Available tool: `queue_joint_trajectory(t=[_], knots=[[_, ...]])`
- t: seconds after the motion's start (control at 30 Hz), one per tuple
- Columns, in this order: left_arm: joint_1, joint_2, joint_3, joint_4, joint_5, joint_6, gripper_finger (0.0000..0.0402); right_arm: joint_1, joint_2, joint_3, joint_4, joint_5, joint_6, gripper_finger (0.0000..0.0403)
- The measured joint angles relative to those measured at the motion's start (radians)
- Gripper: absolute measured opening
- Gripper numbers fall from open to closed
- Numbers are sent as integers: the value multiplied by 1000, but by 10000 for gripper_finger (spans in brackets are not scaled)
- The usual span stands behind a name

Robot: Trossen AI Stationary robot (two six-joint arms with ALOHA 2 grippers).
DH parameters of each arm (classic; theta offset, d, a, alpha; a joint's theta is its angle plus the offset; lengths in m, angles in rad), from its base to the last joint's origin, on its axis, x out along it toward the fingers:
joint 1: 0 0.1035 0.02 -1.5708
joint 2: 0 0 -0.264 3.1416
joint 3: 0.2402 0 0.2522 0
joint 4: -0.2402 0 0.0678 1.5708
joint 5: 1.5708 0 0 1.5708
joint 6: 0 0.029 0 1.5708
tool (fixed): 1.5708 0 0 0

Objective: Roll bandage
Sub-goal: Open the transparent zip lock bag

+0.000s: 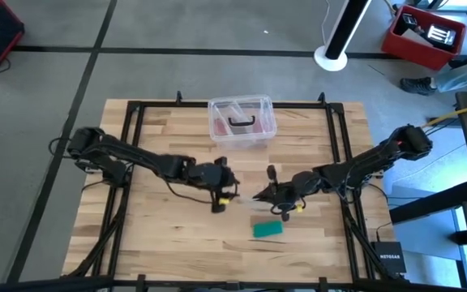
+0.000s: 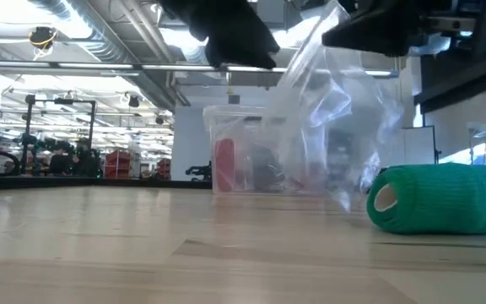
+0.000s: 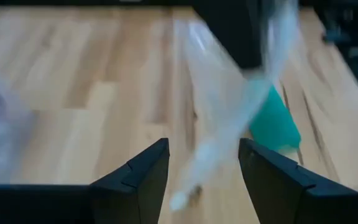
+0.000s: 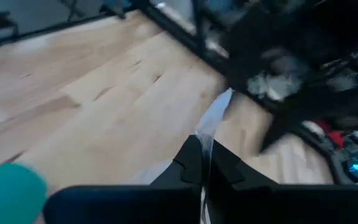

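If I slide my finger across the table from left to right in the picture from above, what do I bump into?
Left gripper, open → clear plastic bag → right gripper, shut on the bag → green bandage roll, lying nearer the front edge. The clear plastic box sits further back, so it is left out.

The bandage (image 1: 268,229) is a compact teal-green roll lying on its side on the wooden tabletop, low and right of centre in the high view, one open end facing the low camera.
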Motion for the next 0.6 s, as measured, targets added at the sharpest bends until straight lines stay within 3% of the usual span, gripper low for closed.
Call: queue_joint_trajectory(t=[0.23,0.47,0.6], knots=[[-40,37,0,48,-7,48,178,0,-1,2,9,8,-1,2],[-38,24,2,33,-134,95,178,0,-1,2,5,-1,24,2],[-35,43,2,64,-132,110,178,0,-1,2,7,-1,26,2]])
